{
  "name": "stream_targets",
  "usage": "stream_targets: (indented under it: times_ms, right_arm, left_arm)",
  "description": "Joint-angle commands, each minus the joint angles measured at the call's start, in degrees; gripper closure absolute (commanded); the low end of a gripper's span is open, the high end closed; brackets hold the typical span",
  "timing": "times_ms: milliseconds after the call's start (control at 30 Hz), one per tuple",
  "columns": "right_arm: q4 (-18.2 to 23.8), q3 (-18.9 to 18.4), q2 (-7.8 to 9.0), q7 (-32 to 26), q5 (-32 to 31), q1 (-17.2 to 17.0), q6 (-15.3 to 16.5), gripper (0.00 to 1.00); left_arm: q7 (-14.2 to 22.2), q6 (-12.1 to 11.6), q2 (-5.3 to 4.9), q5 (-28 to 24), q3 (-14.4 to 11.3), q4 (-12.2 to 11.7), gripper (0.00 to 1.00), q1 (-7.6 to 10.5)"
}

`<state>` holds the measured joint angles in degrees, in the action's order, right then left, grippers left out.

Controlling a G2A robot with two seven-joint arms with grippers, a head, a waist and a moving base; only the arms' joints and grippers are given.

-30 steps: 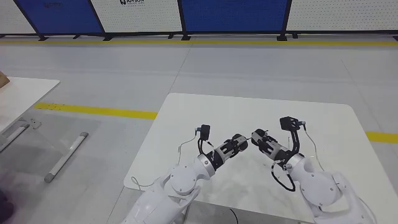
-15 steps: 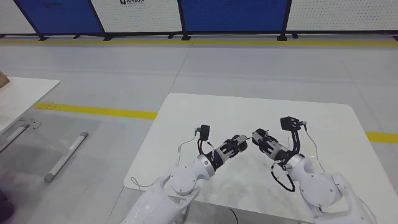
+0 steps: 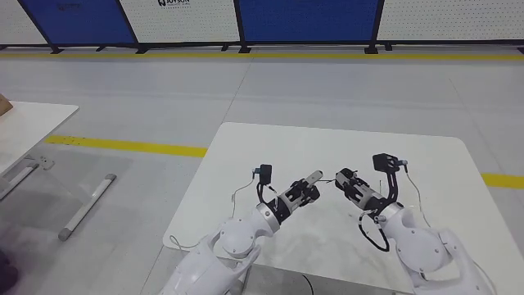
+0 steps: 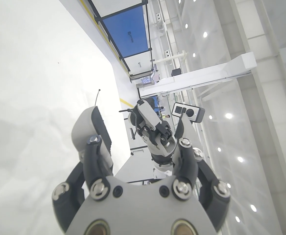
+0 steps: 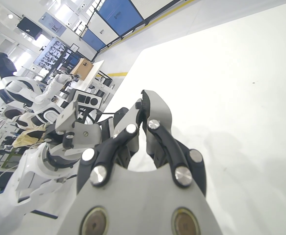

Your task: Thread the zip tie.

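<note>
A thin black zip tie [image 3: 327,182] spans the small gap between my two grippers above the white table [image 3: 409,156]. My right gripper [image 3: 342,177] is shut [image 5: 141,99] on one end of it, and the strip [image 5: 106,112] sticks out toward the left arm. My left gripper [image 3: 311,180] faces it with its fingers wide open [image 4: 138,116] and nothing between them. In the left wrist view a short black strip with a small head [image 4: 97,97] pokes past one fingertip. I cannot tell whether it lies on the table or touches the finger.
Both grippers are near the middle of the table, with bare tabletop all round them. A second table [image 3: 33,123] stands off to the left, and a metal bar [image 3: 86,209] lies on the floor beside it. Blue and white panels [image 3: 311,4] line the back.
My left gripper has opened and its fingers have spread off the zip tie. The right gripper has stayed shut on the tie and barely shifted.
</note>
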<state>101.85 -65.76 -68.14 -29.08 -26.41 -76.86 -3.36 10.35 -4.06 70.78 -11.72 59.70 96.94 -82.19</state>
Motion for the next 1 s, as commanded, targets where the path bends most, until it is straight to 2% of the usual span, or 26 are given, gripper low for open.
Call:
stream_targets:
  times_ms: [0, 267, 600, 633, 667, 833, 967]
  right_arm:
    - [0.0, -0.1, -0.01, 0.0, 0.0, -0.1, 0.1, 1.00]
    - [0.1, -0.4, -0.04, 0.1, 0.2, -0.4, 0.4, 1.00]
    - [0.0, -0.5, -0.12, -0.1, 0.5, -0.4, 0.6, 1.00]
    - [0.0, -0.5, -0.12, -0.3, 0.6, -0.4, 0.6, 0.65]
    - [0.0, -0.5, -0.14, -0.4, 0.8, -0.4, 0.6, 0.00]
    - [0.2, -0.9, -0.16, 0.2, 1.6, -0.7, 1.5, 0.00]
    - [0.5, -1.6, 0.02, 0.6, 0.7, -1.6, 2.5, 0.00]
  left_arm:
    - [-0.2, -0.2, 0.03, -0.2, 0.1, -0.2, 0.83, 0.03]
    - [-0.6, -0.5, 0.06, -0.5, 0.4, -0.4, 1.00, 0.05]
    - [-0.5, -0.5, 0.10, 0.2, 0.1, -0.4, 1.00, 0.04]
    - [-0.5, -0.5, 0.11, 0.2, 0.1, -0.4, 1.00, 0.03]
    - [-0.6, -0.5, 0.12, 0.1, 0.2, -0.4, 1.00, 0.01]
    - [-2.6, -0.9, 0.28, -0.9, 0.5, -0.4, 1.00, -0.07]
    - [-4.2, -2.6, 0.53, -4.3, 1.2, -0.8, 1.00, -0.33]
